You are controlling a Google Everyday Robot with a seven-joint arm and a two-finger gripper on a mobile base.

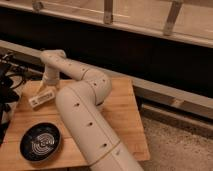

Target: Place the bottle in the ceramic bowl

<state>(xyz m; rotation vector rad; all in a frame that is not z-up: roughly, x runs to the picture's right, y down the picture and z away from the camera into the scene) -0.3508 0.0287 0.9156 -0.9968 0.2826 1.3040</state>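
Note:
The bottle point(41, 99) is small and cream-white. It lies tilted on the wooden table point(122, 117) near the table's far left. My gripper point(44, 89) is at the end of the white arm point(85, 115), directly over the bottle's far end and close to or touching it. The ceramic bowl point(41, 141) is dark with white spiral lines. It sits at the table's front left, well in front of the bottle and the gripper, and nothing lies in it.
Black equipment and cables point(7, 80) stand off the table's left edge. A dark wall with a metal railing point(107, 12) runs behind the table. Speckled floor point(180, 145) lies to the right. The arm's thick links cross the table's middle.

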